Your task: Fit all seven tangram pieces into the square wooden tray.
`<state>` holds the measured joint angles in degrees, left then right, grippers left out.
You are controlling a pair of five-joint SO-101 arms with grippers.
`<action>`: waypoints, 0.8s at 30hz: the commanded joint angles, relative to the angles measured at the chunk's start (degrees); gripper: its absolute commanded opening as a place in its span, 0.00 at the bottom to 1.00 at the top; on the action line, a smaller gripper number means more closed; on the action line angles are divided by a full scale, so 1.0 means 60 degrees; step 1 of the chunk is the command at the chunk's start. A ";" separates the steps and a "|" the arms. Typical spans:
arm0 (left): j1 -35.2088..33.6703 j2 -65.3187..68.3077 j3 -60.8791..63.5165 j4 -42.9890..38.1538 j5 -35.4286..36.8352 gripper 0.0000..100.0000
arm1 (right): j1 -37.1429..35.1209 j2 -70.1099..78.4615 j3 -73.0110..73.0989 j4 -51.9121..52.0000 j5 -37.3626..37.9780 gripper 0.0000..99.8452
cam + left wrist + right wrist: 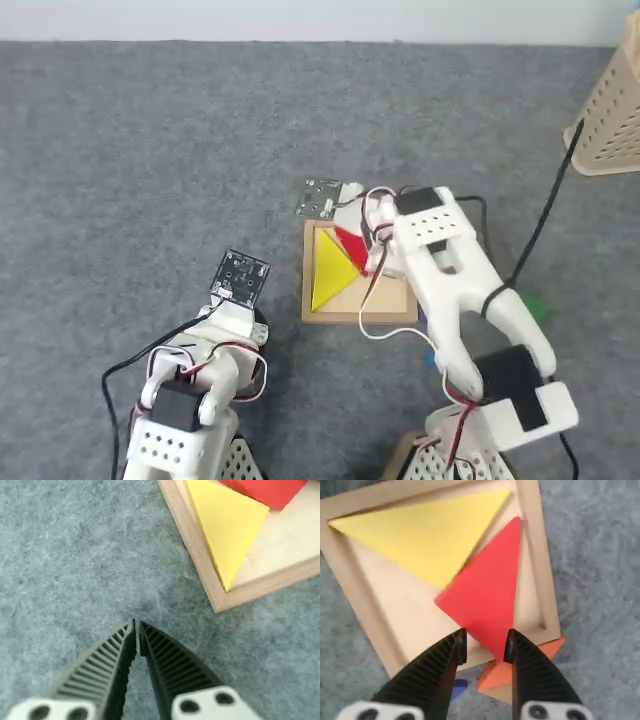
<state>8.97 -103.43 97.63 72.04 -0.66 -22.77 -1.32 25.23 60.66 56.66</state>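
While left end effector (136, 626) hangs closed over carpet (75, 555), right one (485, 637) grips red triangle (487, 592).

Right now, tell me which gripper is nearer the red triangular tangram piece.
Right. The right gripper grips the red triangular tangram piece over the square wooden tray; the left gripper sits outside its corner.

From above, the white right arm (450, 270) hides most of the flat red triangle (350, 243) and part of the square wooden tray (308, 280).
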 commanded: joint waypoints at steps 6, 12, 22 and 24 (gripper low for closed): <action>0.0029 -0.0190 -0.0183 0.0059 0.0059 0.01 | -0.0066 -0.0095 -0.0044 -0.0095 0.0117 0.13; 0.0029 -0.0190 -0.0183 0.0059 0.0059 0.01 | 0.0432 0.0037 -0.0015 -0.0066 0.0132 0.08; 0.0029 -0.0190 -0.0183 0.0059 0.0059 0.01 | 0.0828 0.0711 -0.0044 -0.0388 0.0132 0.01; 0.0029 -0.0190 -0.0183 0.0059 0.0059 0.01 | 0.0813 0.1267 -0.0044 -0.0857 0.0117 0.01</action>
<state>8.97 -103.43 97.63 72.04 -0.66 -18.20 4.48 25.58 58.90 56.66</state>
